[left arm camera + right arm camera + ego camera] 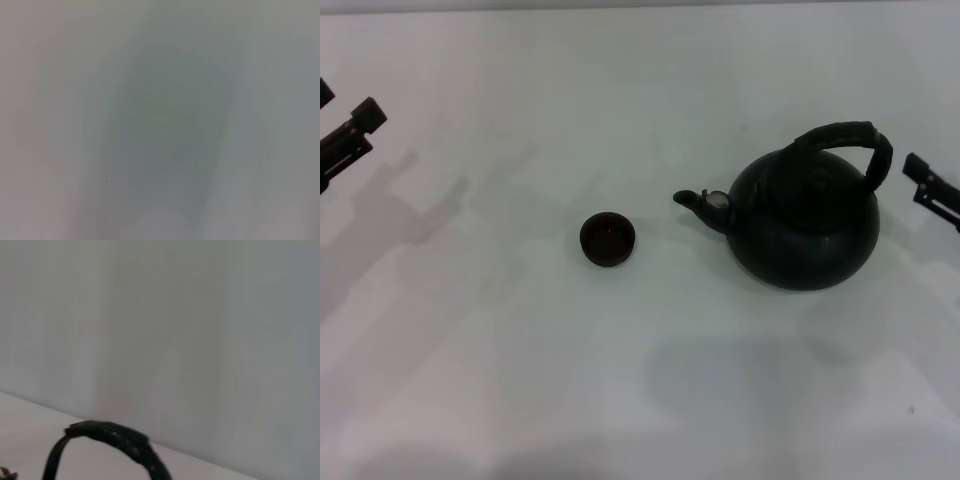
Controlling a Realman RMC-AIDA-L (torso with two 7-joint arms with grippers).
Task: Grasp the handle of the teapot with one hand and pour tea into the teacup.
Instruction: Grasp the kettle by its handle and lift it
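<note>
Nothing is held yet. The right gripper (932, 187) waits beside the big round black teapot (807, 222); its jaws are open. It likely must reach the thick arched black handle (848, 139) next, then tip toward the tiny dark teacup (608, 238). The left gripper (348, 140) sits far off.

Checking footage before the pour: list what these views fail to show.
- Left claw: head view's edge cuts it off.
- Right claw: same.
- Teacup: contents too dark.
- Teapot: right wrist view shows only its handle.
- Left wrist view: featureless blur.

left hand (345, 140): cut off at edge | right hand (932, 190): cut off | left wrist view: blurred blank
</note>
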